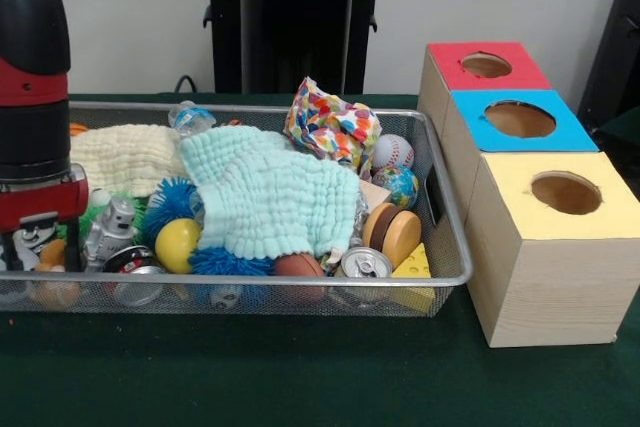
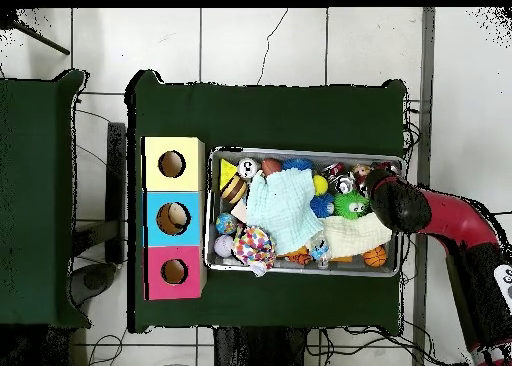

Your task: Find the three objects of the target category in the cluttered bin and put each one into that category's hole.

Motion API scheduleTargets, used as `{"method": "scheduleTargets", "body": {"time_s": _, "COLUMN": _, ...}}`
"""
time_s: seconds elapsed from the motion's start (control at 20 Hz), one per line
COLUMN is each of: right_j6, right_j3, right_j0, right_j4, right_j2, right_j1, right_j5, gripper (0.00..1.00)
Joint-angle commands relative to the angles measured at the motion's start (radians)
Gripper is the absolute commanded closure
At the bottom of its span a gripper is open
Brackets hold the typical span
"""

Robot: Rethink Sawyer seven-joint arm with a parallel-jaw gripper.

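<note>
- The table (image 1: pixel 300 387) was covered with a dark green cloth, and in the overhead view a floor of pale tiles (image 2: pixel 300 42) showed around it (one tile had a thin crack).
- A wire mesh bin (image 1: pixel 452 237) stood on the cloth, with its long axis running across the front view.
- Just beside the bin stood three wooden boxes in a row, each with a round hole on top: the yellow-topped box (image 1: pixel 560 247), the blue-topped box (image 1: pixel 520 127) and the red-topped box (image 1: pixel 485 72).
- The bin was full. A mint green cloth (image 1: pixel 270 197) lay over the middle, a cream cloth (image 1: pixel 125 157) beside it, and a crumpled dotted cloth (image 1: pixel 330 127) at the far side.
- Round things lay among the clutter: a yellow ball (image 1: pixel 178 244), a baseball (image 1: pixel 392 152), a small globe ball (image 1: pixel 398 187) and a small brown ball (image 1: pixel 298 265).
- A drink can (image 1: pixel 365 265) lay near the front rim with its top end toward the camera, next to a yellow wedge (image 1: pixel 413 265).
- The gripper (image 1: pixel 38 237) was low at the end of the bin that is well apart from the boxes, near a silver toy robot (image 1: pixel 110 232). Its jaws stood wide open.
- The yellow ball was near the gripper but not between the jaws.
</note>
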Motion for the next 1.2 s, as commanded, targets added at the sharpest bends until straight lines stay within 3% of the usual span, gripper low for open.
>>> {"method": "scheduleTargets", "body": {"time_s": 0.05, "right_j6": 0.008, "right_j3": -0.033, "right_j0": -0.014, "right_j4": 0.010, "right_j2": 0.046, "right_j1": 0.070, "right_j5": -0.014, "gripper": 0.00}}
{"method": "scheduleTargets", "body": {"time_s": 0.4, "right_j6": 0.178, "right_j3": 0.099, "right_j0": 0.043, "right_j4": 0.070, "right_j2": 0.003, "right_j1": -0.006, "right_j5": -0.062, "gripper": 0.00}}
{"method": "scheduleTargets", "body": {"time_s": 0.65, "right_j6": 0.254, "right_j3": 0.137, "right_j0": 0.091, "right_j4": 0.072, "right_j2": -0.055, "right_j1": -0.029, "right_j5": -0.114, "gripper": 0.00}}
{"method": "scheduleTargets", "body": {"time_s": 1.2, "right_j6": 0.152, "right_j3": 0.070, "right_j0": 0.081, "right_j4": 0.072, "right_j2": -0.037, "right_j1": 0.025, "right_j5": -0.122, "gripper": 0.00}}
